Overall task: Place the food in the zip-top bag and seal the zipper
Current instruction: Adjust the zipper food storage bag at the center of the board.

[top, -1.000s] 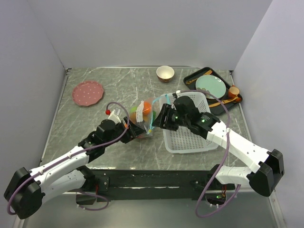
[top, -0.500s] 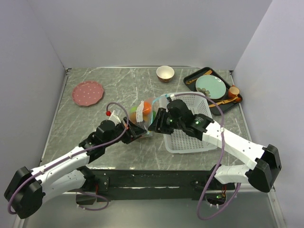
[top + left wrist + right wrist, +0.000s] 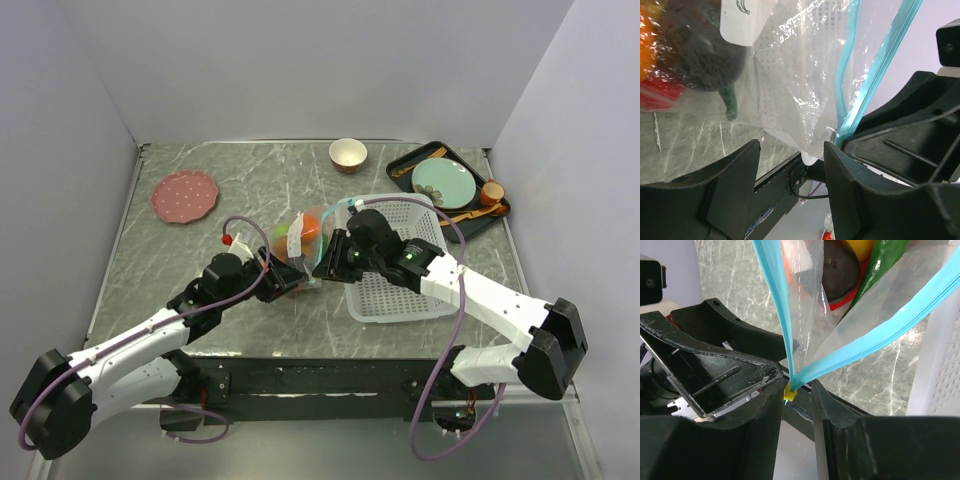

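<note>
The clear zip-top bag (image 3: 297, 238) lies between my two arms with the food (image 3: 310, 230) inside it. A dark brown piece (image 3: 705, 60), a red chili (image 3: 660, 92) and a green chili (image 3: 730, 102) show through the plastic. My left gripper (image 3: 791, 150) is open, and the bag's lower corner (image 3: 812, 145) hangs between its fingertips unclamped. The teal zipper (image 3: 865, 347) splits into two strips, so the mouth gapes. Its near end carries a yellow slider (image 3: 791, 391). My right gripper (image 3: 795, 400) brackets that end with narrow jaws, and a small gap remains on the right side.
A white perforated basket (image 3: 405, 285) stands just right of the bag, under my right arm. A tan bowl (image 3: 347, 155) sits at the back centre and a pink plate (image 3: 185, 195) at the back left. A black tray (image 3: 400, 162) holding a teal plate occupies the back right corner.
My right gripper has moved left onto the zipper's near end and its jaws have narrowed a lot. The left gripper's jaws have narrowed slightly. The bag has stayed put.
</note>
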`<state>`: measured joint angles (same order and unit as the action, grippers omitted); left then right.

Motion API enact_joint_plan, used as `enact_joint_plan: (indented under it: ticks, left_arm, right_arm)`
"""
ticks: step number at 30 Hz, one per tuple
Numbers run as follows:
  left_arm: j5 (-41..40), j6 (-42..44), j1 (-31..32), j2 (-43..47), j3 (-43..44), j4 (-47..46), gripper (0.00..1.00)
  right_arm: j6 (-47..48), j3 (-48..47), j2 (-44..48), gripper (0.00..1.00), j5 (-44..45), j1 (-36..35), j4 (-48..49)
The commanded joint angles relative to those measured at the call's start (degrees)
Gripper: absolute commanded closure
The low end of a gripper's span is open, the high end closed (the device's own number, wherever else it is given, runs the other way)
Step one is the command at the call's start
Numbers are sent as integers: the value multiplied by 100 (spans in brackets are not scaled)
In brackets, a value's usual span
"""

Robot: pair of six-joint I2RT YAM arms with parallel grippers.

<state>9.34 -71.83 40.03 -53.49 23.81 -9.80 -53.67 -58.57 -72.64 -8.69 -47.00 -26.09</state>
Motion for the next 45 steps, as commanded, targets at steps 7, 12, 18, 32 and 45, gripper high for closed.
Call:
enact_joint_plan:
  ticks: [7, 12, 18, 32, 45]
  left_arm:
    - [234, -384, -74, -126, 27, -619, 39]
    - [226, -700, -74, -30, -122, -725, 38]
    - [120, -894, -83, 120, -280, -786, 40]
    - [-301, -1377, -83, -275, -272, -1787, 40]
    - [-275, -1439, -74, -987, 53, -2228, 48]
  right_arm:
    - [-65, -225, -84, 80, 34, 7, 288]
    - [-100, -208, -22, 86, 43, 33, 446]
    - [-179, -182, 31, 87, 174, 95, 604]
    - [-390, 64, 163, 87, 104, 253, 965]
    - [-337, 223, 250, 87, -133, 244, 895]
